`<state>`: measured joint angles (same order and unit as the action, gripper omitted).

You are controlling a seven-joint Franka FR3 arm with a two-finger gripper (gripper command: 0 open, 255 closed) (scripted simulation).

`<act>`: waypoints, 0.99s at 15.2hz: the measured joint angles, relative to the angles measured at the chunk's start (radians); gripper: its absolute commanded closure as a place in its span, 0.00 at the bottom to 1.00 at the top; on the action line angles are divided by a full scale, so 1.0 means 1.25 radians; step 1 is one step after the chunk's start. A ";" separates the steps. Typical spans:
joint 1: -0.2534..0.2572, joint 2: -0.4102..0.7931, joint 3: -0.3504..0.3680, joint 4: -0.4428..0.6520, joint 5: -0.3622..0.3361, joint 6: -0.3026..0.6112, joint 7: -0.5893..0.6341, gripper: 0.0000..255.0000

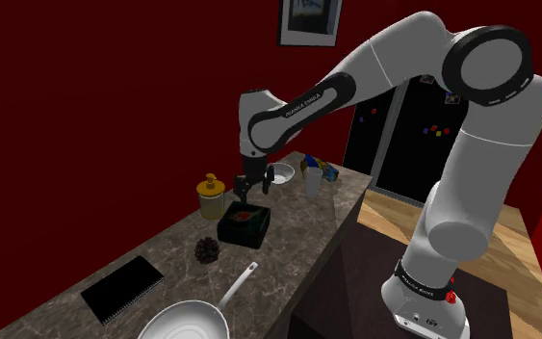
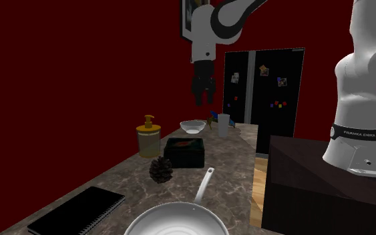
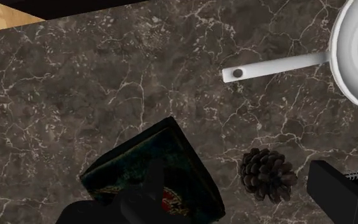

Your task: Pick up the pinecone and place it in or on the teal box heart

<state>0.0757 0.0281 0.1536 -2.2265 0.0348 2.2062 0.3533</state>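
The jaws hang above the box (image 3: 142, 159), well clear of the worktop (image 3: 107, 83); whether they are released or clenched cannot be told. The pinecone (image 3: 268, 174) lies on the worktop, below and beside the jaws, near the box, so grasping likely requires a lateral shift, then descent.
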 measured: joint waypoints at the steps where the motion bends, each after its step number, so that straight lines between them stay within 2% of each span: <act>1: 0.004 0.033 0.004 0.020 -0.003 0.011 0.010 0.00; 7: 0.029 0.222 0.012 0.155 -0.023 0.056 0.049 0.00; 15: 0.073 0.475 0.010 0.404 -0.044 0.049 0.088 0.00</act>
<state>0.1671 0.6223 0.1656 -1.7215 -0.0198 2.2673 0.4632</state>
